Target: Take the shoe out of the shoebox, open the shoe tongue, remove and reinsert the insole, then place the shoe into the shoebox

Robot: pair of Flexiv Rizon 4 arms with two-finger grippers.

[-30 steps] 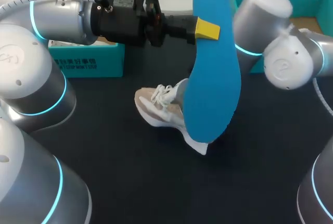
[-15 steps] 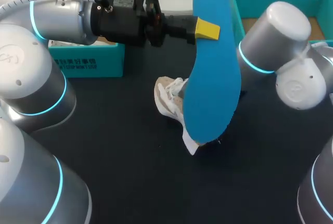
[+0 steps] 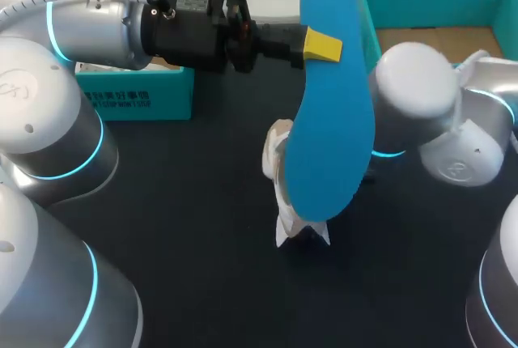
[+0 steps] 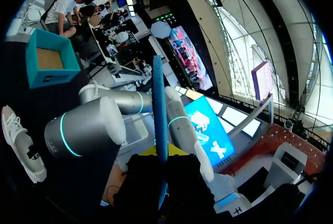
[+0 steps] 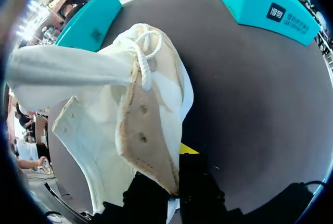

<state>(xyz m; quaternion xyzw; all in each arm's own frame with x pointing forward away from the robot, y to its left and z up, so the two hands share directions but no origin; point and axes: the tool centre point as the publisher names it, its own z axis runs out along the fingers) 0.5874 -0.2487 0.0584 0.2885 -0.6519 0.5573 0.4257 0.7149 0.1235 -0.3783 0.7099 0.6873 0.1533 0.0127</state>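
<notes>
While the left gripper [image 3: 323, 45] clamps the blue insole [image 3: 332, 146] (held upright), right gripper [image 5: 173, 164] closed on the white shoe [image 5: 130, 114].

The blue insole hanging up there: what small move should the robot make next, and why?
Probably lower the blue insole toward the shoe's opening. The left gripper holds it in the air, out of the shoe, while the right gripper grips the shoe below it, so reinsertion looks due.

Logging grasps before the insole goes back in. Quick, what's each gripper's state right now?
Left gripper: closed, holding the insole.
Right gripper: closed, holding the shoe.
</notes>
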